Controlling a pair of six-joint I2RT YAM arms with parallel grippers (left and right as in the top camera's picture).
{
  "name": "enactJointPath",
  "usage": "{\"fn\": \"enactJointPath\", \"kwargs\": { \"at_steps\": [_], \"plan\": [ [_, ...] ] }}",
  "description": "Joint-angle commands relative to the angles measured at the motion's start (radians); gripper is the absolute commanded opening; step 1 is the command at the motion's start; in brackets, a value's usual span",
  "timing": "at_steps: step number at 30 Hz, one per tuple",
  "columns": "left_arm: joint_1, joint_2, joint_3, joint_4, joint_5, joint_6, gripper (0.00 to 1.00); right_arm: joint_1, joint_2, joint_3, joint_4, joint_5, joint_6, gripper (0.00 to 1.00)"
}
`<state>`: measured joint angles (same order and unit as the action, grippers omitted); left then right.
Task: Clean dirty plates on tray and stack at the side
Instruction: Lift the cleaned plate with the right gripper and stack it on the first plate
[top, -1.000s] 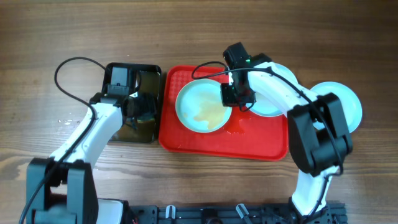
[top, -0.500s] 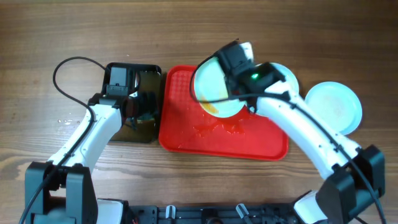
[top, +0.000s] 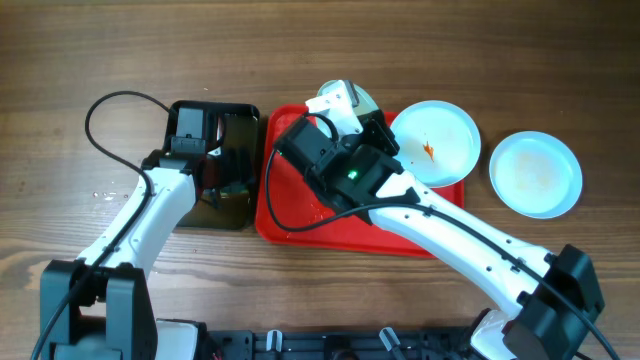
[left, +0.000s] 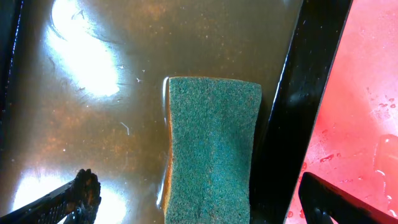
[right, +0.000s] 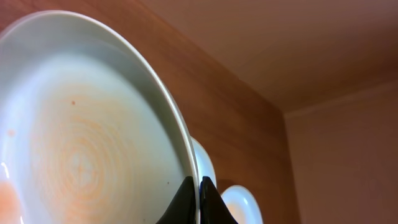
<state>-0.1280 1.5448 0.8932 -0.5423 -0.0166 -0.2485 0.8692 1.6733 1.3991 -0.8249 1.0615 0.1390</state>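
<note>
My right gripper (right: 198, 186) is shut on the rim of a pale plate (right: 93, 143) with an orange film and holds it tilted on edge above the red tray (top: 283, 215). In the overhead view only the plate's top edge (top: 345, 97) shows above my right wrist (top: 338, 125). A second plate (top: 433, 142) with a red smear lies at the tray's right end. A third plate (top: 536, 174) lies on the table to the right. My left gripper (left: 205, 199) is open over a green sponge (left: 211, 143) and is not holding it.
The sponge lies in brownish water in a small black tray (top: 240, 118) left of the red tray; its black wall (left: 305, 74) runs beside the sponge. A wet patch (top: 315, 205) lies on the red tray. A black cable (top: 110, 115) loops at the left.
My right arm has lifted the plate off the red tray and tipped it on edge. The left arm has not moved.
</note>
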Motion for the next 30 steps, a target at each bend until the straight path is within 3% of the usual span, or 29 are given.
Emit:
{"fn": "enactJointPath", "kwargs": {
  "at_steps": [1, 3, 6, 10, 16, 21, 26, 30],
  "plan": [
    [0.004, -0.013, 0.003, 0.003, 0.012, 0.002, 1.00, 0.003, -0.021, -0.004, 0.041, 0.061, -0.088, 0.04],
    [0.004, -0.013, 0.003, 0.003, 0.012, 0.002, 1.00, 0.001, -0.021, -0.004, 0.066, 0.039, -0.082, 0.04],
    [0.004, -0.013, 0.003, 0.002, 0.012, 0.002, 1.00, -0.055, -0.021, -0.004, 0.080, -0.193, -0.013, 0.04],
    [0.004, -0.013, 0.003, 0.002, 0.012, 0.002, 1.00, -0.303, -0.021, -0.004, 0.010, -0.598, 0.315, 0.04],
    [0.004, -0.013, 0.003, 0.002, 0.012, 0.002, 1.00, -0.780, -0.021, -0.004, -0.056, -1.006, 0.421, 0.04],
    [0.004, -0.013, 0.003, 0.002, 0.012, 0.002, 1.00, -1.139, -0.020, -0.026, -0.097, -1.132, 0.410, 0.04],
    [0.004, -0.013, 0.003, 0.002, 0.012, 0.002, 1.00, -1.421, -0.020, -0.158, -0.089, -1.148, 0.410, 0.04],
    [0.004, -0.013, 0.003, 0.002, 0.012, 0.002, 1.00, -1.526, -0.020, -0.244, -0.046, -1.137, 0.385, 0.04]
  ]
}}
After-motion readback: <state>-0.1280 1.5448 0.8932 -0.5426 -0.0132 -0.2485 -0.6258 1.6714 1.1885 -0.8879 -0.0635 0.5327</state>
